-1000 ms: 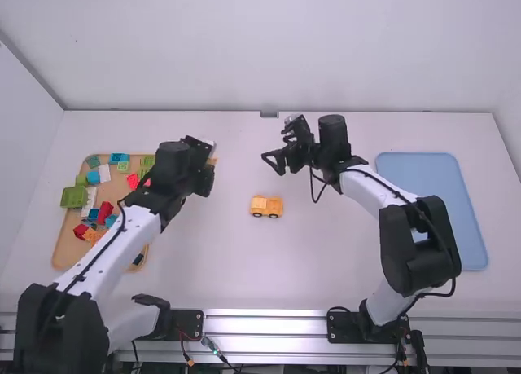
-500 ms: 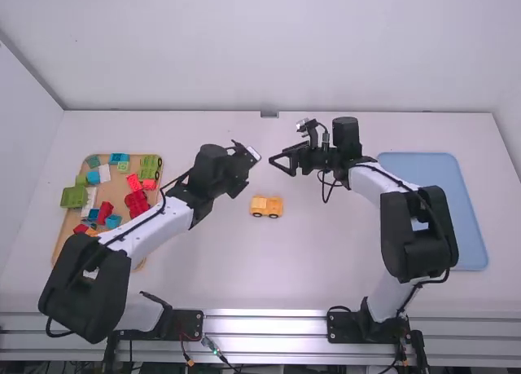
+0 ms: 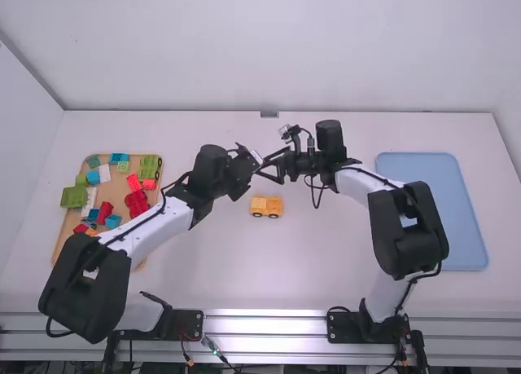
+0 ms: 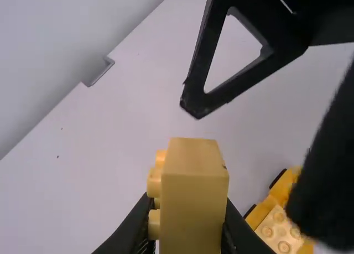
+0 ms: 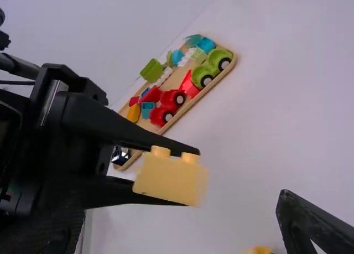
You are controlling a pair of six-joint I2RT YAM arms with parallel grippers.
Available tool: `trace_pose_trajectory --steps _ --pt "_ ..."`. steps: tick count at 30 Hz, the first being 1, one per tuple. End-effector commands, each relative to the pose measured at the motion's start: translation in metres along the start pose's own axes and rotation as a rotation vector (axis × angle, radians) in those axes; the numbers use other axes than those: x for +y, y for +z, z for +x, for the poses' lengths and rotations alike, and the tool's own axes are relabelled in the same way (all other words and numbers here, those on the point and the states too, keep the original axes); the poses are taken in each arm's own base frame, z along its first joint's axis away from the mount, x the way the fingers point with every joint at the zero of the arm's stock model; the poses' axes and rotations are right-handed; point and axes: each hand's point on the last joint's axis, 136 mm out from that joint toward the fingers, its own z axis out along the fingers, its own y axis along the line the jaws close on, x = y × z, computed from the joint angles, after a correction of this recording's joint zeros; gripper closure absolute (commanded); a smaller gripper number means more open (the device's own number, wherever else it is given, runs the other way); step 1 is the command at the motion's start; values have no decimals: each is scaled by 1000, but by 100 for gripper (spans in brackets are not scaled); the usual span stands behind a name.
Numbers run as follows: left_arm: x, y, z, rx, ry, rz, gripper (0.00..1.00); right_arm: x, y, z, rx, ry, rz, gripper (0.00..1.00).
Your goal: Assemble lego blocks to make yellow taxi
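Standing at the left side of the table, the wooden tray holds loose red, green and blue pieces; these are judged surplus to a yellow taxi. Right of it, over the middle, the left gripper is clamped on a yellow four-studded block, held in the air with its studs to one side. Below on the white table, nearer the cameras' side, sits the yellow wheeled car base, upright, its studded deck exposed. The right gripper is parted, its fingers close to the held block; contact cannot be confirmed. Farther right lies the blue tray.

Progress: wheeled base in place on the table; block picked up but not fitted. Outstanding, in my judgement: hand the block to the right gripper or turn it studs up, align it over the deck and press it home. Assembly is assessed as partly complete, with the joining step remaining.
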Motion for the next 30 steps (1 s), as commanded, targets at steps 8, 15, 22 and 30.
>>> trace_pose_trajectory --steps 8,15,22,30 --pt "-8 8 11 20 33 32 99 -3 14 3 17 46 30 14" --pt "-12 16 9 -8 37 30 98 -8 14 4 17 63 57 26" --pt "-17 26 10 -39 41 23 98 -8 13 5 19 66 62 32" --pt "-12 25 0 -94 9 -2 98 -15 13 7 21 79 98 41"
